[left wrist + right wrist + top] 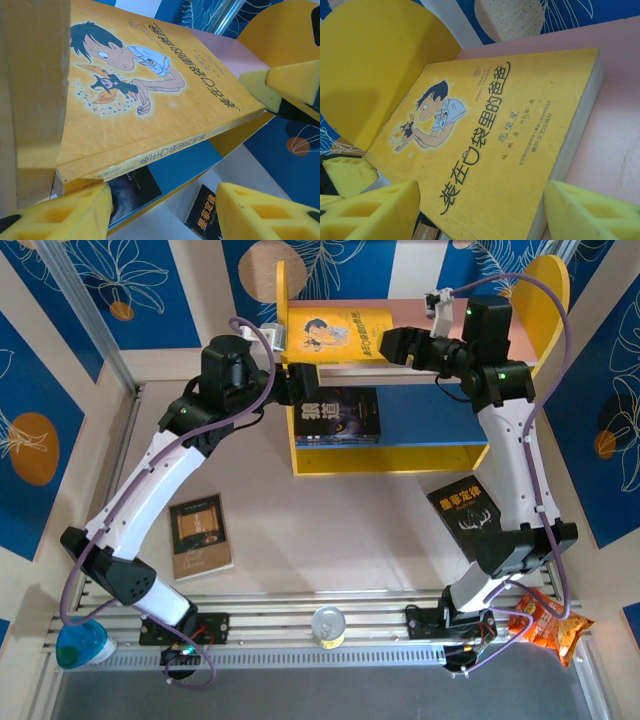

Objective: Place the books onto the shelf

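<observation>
The book lay flat, cover up, on the pink board of the shelf, its spine apparently overhanging the front edge. Its long axis ran along the board, head toward the left panel. The left gripper and right gripper stood spread at that spine, pinching nothing. You risked dragging the book off: a gripper catching the overhang would tip it

An orange snack bag lies at the near right end of the metal rail. A teal cup sits at its left end, and a small round clear object rests midway along it. Blue leaf-patterned panels back the pale tabletop.
</observation>
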